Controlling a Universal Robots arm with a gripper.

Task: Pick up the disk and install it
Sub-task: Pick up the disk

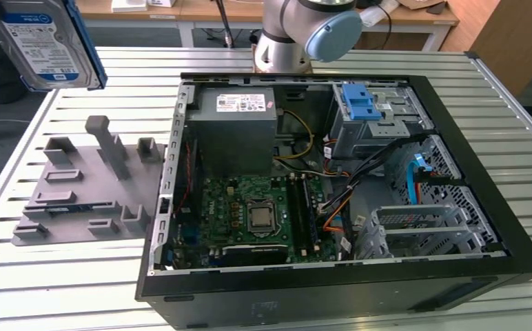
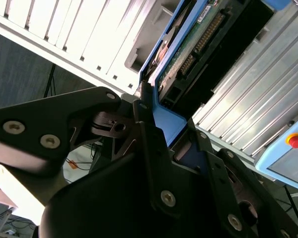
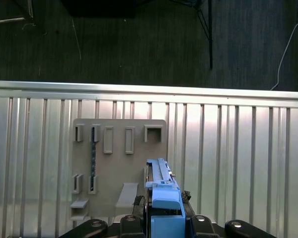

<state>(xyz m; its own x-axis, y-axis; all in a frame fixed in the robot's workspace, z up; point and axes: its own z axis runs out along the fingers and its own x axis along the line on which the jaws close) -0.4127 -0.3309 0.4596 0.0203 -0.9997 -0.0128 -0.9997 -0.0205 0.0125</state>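
Up at the exterior view's upper left, the disk [image 1: 43, 43] hangs clear of the slatted aluminium table [image 1: 64, 289]. Its white-and-blue label faces the camera, and the blue carrier bracket runs along its edge toward the exterior view's right. It is well apart from the open computer case [image 1: 486, 227], which lies on its side on the table.

In the second wrist view the gripper [image 2: 171, 115] is clamped on the disk [image 2: 188, 47]. One black finger presses each side of the blue bracket, and the drive's green circuit board and connector are turned toward the camera. In the first wrist view the disk [image 3: 159, 173] shows edge-on between the same closed fingers [image 3: 146, 210]. Behind it, a grey fixture plate [image 3: 119, 163] with raised slots lies flat on the table.

In the exterior view that plate [image 1: 73, 200] sits just beside the case, on the exterior view's left. Inside the case are the grey power supply [image 1: 238, 114], the green motherboard [image 1: 247, 207], a blue latch piece [image 1: 365, 103] on a metal bay and a metal drive cage [image 1: 422, 227] near the exterior view's right. The arm's base [image 1: 293, 31] stands behind the case.
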